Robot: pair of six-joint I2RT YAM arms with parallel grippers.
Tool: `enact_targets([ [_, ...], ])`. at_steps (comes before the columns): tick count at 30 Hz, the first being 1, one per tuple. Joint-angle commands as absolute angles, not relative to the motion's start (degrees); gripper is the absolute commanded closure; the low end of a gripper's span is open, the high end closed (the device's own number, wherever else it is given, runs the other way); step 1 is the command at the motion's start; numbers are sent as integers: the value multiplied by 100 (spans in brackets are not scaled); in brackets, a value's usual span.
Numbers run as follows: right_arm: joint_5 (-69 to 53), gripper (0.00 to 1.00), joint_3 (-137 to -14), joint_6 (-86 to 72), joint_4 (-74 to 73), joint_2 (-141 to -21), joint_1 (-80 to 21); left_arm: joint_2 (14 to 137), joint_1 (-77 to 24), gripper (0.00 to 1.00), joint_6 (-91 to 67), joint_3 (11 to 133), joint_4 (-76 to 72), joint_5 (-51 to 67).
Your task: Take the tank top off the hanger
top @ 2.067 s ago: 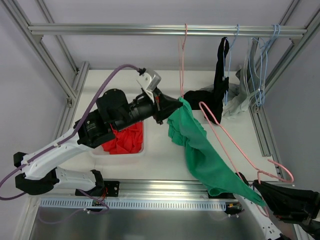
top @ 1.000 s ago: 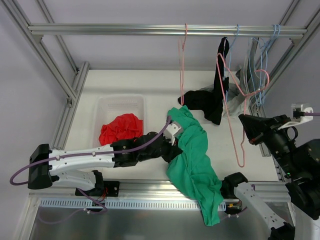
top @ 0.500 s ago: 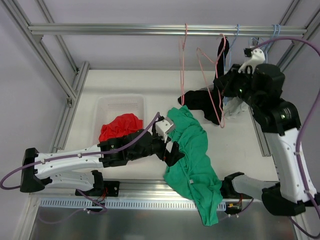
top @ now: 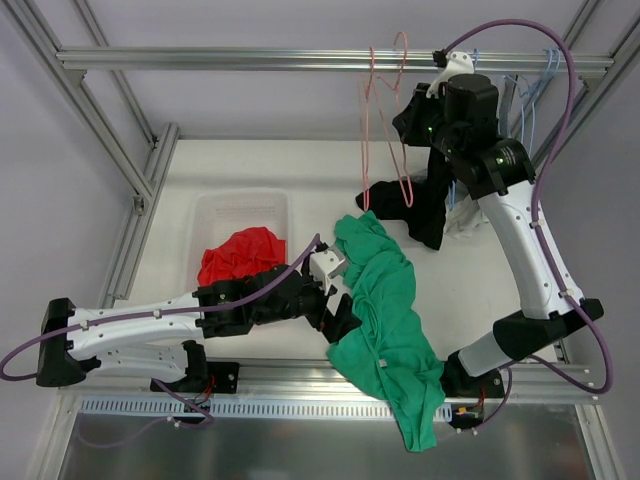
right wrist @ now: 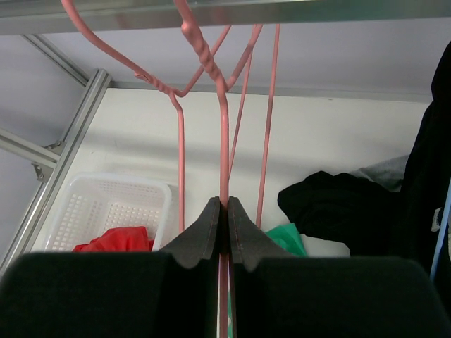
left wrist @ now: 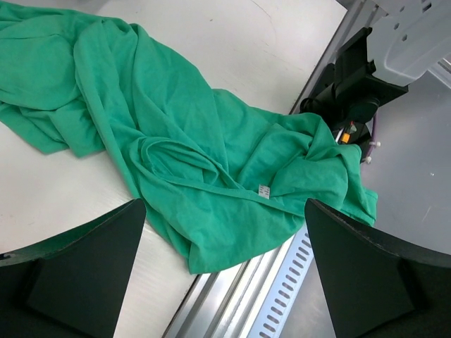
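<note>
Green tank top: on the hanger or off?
Off. Green tank top lies crumpled on the table, end over the near edge; pink hanger, pinched in the right hand near the rail, is bare.

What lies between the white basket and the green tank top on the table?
In the top view, mostly bare table, crossed by the left arm's purple cable.

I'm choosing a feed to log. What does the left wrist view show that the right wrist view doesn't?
Only left wrist: the left gripper open over the green tank top, which lies crumpled across the table's near edge. Only right wrist: the right gripper shut on the pink hanger, the white basket, a black garment. Both: the table and some green fabric.
</note>
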State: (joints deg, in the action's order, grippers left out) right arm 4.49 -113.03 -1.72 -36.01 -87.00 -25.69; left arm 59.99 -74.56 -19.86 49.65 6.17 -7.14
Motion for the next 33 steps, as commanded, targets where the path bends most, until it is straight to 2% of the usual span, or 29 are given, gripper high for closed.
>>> enact_targets([
  [1,668,100,-11628,-114,-3138,-8710,-2628,6055,-7488,1,-2013,4957,510,-580],
  [16,528,100,-10820,-325,-3155,-8561,-2646,6354,-7532,1,-2039,5176,510,-825],
  [20,466,56,-10600,-299,-3146,-8315,-2654,6678,-7532,1,-2127,5334,501,-976],
  [22,474,46,-10512,-255,-3155,-8104,-2646,6802,-7532,1,-2153,5431,510,-932],
  [25,518,39,-10433,-132,-3216,-7735,-2637,7039,-7532,1,-2162,5502,510,-861],
  [28,545,22,-10363,-44,-3462,-7270,-2619,7329,-7532,1,-2118,5659,510,-817],
  [29,562,10,-10267,-53,-3498,-7121,-2628,7530,-7532,1,-2109,5704,510,-800],
  [30,580,4,-10222,121,-3559,-6971,-2611,7645,-7532,1,-2057,5756,510,-774],
  [31,606,0,-10178,184,-3725,-6674,-2610,7751,-7532,1,-2031,5870,510,-765],
  [33,790,1,-10038,351,-3963,-6339,-2584,8164,-7532,1,-1969,6002,545,-712],
])
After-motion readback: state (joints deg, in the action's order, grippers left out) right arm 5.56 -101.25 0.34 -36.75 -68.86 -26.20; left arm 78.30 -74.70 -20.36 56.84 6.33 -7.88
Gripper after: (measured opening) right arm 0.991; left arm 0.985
